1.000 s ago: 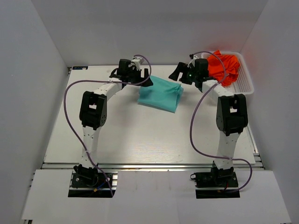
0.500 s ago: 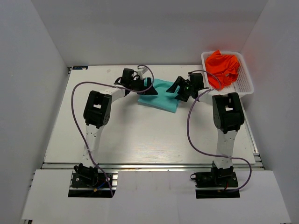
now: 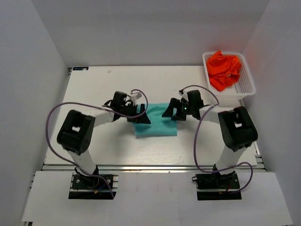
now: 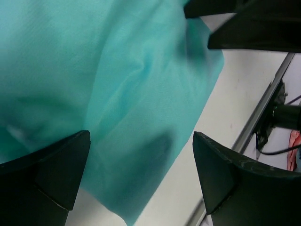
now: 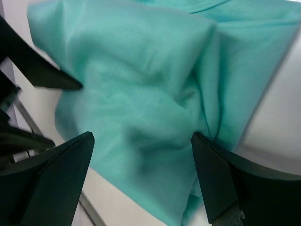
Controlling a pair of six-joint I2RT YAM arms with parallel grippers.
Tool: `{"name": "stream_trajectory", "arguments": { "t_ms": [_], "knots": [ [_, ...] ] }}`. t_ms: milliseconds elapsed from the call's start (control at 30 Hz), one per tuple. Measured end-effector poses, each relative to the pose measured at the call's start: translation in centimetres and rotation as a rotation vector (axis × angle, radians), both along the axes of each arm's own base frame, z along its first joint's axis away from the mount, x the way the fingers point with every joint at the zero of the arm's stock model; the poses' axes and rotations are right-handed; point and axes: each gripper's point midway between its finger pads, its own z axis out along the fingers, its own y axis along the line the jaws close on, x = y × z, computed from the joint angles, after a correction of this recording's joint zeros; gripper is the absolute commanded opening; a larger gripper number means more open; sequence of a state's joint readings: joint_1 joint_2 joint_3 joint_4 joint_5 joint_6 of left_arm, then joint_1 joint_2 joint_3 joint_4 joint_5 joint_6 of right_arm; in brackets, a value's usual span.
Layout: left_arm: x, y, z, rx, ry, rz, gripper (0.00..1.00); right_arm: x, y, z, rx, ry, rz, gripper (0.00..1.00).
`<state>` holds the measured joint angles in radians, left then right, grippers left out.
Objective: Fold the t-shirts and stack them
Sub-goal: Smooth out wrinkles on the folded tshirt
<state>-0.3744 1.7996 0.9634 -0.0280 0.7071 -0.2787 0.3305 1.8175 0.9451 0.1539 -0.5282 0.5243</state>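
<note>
The teal t-shirt (image 3: 156,126) lies folded into a small rectangle at the middle of the table. My left gripper (image 3: 141,116) is open over its far left corner; the cloth (image 4: 117,80) fills the left wrist view under the spread fingers. My right gripper (image 3: 172,112) is open over its far right corner; the right wrist view shows rumpled teal cloth (image 5: 155,99) between the fingers. The orange-red t-shirt (image 3: 225,68) sits crumpled in the white basket (image 3: 246,85) at the far right.
The white walls close the table on the left, back and right. A metal rail (image 3: 150,165) runs along the near edge of the table, and purple cables loop from both arms.
Both arms have come toward the near side of the table. The teal shirt has come with them from the far middle and now lies flatter and squarer. Both grippers now stand open.
</note>
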Motion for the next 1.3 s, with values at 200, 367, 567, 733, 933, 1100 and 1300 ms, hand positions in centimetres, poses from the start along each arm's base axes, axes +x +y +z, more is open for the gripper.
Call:
{"name": "stream_trajectory", "arguments": {
  "t_ms": [200, 367, 567, 733, 933, 1100, 1300],
  "knots": [
    [-2.3, 3.1, 3.7, 0.119, -0.082, 0.13, 1.0, -5.8, -0.5, 1.8, -0.03, -0.053, 0.123, 0.9],
    [0.8, 6.3, 6.0, 0.222, -0.204, 0.308, 1.0, -4.2, -0.5, 5.0, -0.036, -0.192, 0.129, 0.9],
    [3.6, 6.2, 3.7, 0.285, -0.179, 0.326, 0.87, -1.8, -1.1, 5.1, -0.099, -0.219, 0.056, 0.9],
    [4.7, 5.4, -0.1, 0.315, -0.095, 0.29, 0.51, 0.5, -1.7, 3.3, -0.163, -0.181, -0.003, 0.71],
    [5.2, 4.5, -0.7, 0.294, -0.08, 0.261, 0.11, 1.9, -1.8, 1.7, -0.192, -0.138, -0.03, 0.42],
    [6.2, 3.5, 0.8, 0.248, -0.123, 0.234, 0.0, 2.2, -2.1, 1.4, -0.214, -0.131, -0.044, 0.0],
    [6.0, 2.7, 2.0, 0.201, -0.163, 0.199, 0.0, 1.8, -2.3, 2.0, -0.204, -0.151, -0.046, 0.0]
  ]
}}
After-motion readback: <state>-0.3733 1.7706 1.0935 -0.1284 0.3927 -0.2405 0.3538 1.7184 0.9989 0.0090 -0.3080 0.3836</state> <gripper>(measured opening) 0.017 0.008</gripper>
